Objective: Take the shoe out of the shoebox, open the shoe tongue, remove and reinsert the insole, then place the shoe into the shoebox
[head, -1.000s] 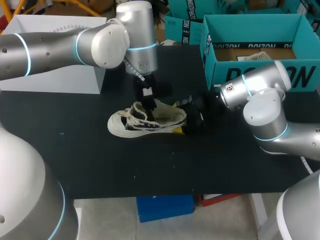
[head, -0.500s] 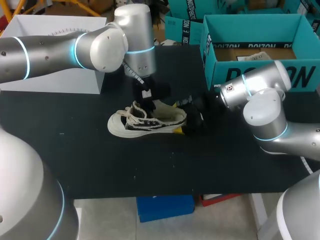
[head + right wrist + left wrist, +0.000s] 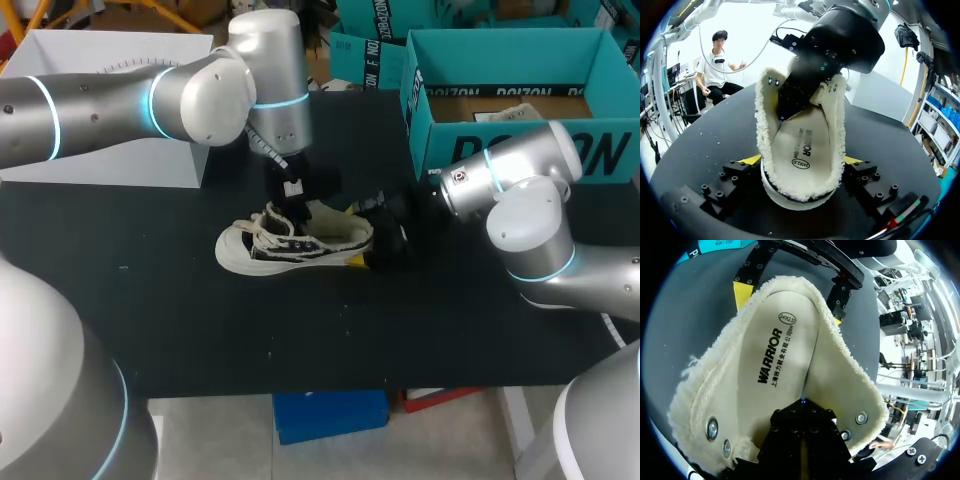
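Your right gripper (image 3: 802, 164) pinches the sneaker (image 3: 290, 245) at the heel from both sides, evidently to steady it on the table (image 3: 200, 330), outside the shoebox (image 3: 430, 140). Your left gripper (image 3: 293, 205) sits inside the collar, on the insole (image 3: 775, 365); its jaws are shut.

— Where's your shoe (image 3: 832, 145)?
— On the table (image 3: 705, 145), heel toward the right, your right gripper (image 3: 801, 162) pressing it from both sides.
— And inside?
— You can see the insole (image 3: 801, 147) within the fleece lining. Your left gripper (image 3: 795, 100) reaches down into the opening.
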`<state>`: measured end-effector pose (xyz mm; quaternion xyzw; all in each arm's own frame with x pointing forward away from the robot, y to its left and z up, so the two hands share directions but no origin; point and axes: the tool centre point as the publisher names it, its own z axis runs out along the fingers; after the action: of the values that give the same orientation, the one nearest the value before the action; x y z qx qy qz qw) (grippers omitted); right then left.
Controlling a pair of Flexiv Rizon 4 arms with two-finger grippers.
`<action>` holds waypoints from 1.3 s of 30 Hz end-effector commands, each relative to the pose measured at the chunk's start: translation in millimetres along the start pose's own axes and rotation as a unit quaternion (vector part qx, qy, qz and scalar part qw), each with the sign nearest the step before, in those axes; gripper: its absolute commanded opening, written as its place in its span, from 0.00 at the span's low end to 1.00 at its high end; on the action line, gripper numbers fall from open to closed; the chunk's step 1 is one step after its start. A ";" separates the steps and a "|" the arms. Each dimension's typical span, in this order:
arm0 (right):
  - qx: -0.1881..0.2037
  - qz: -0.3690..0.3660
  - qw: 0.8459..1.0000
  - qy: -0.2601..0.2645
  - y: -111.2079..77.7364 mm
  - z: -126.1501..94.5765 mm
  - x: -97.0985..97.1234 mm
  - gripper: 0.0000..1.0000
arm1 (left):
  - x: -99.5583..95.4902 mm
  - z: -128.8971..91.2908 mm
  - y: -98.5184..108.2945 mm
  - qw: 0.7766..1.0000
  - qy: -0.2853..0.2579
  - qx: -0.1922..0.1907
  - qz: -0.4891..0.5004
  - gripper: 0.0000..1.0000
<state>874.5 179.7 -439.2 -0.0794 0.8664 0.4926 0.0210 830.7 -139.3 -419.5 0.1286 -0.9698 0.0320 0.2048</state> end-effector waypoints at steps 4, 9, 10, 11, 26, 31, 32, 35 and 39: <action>0.001 0.001 1.000 0.000 -2.6 5.1 -1.4 0.00 | -2.7 20.5 0.9 1.000 0.001 -0.001 0.003 0.16; 0.001 0.001 1.000 0.000 -2.6 5.1 -1.4 0.00 | -3.8 21.4 1.0 1.000 0.002 -0.001 0.004 0.28; 0.001 0.001 1.000 0.000 -2.6 5.1 -1.4 0.00 | -4.5 21.7 1.0 1.000 0.002 0.000 0.004 0.28; 0.001 0.001 1.000 0.000 -2.6 5.1 -1.4 0.00 | -5.1 22.0 1.0 1.000 0.002 0.000 0.004 0.27; 0.001 0.001 1.000 0.000 -2.6 5.1 -1.4 0.00 | -8.8 35.8 0.3 0.993 -0.111 -0.018 -0.022 0.31; 0.001 0.001 1.000 0.000 -2.6 5.1 -1.4 0.00 | -10.7 41.0 2.9 0.984 -0.172 -0.029 -0.032 0.28; 0.001 0.001 1.000 0.000 -2.6 5.1 -1.4 0.00 | -11.9 41.8 3.7 0.982 -0.183 -0.032 -0.033 0.28; 0.001 0.001 1.000 0.000 -2.6 5.1 -1.4 0.00 | -14.8 43.9 6.9 0.975 -0.214 -0.042 -0.032 0.27; 0.001 0.001 1.000 0.000 -2.6 5.1 -1.4 0.00 | -23.0 46.8 13.3 0.965 -0.253 -0.057 -0.036 0.25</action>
<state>874.3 180.1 -439.2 -0.0797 0.8662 0.4929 0.0211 838.3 -132.5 -422.6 0.1566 -0.9863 -0.0513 0.0122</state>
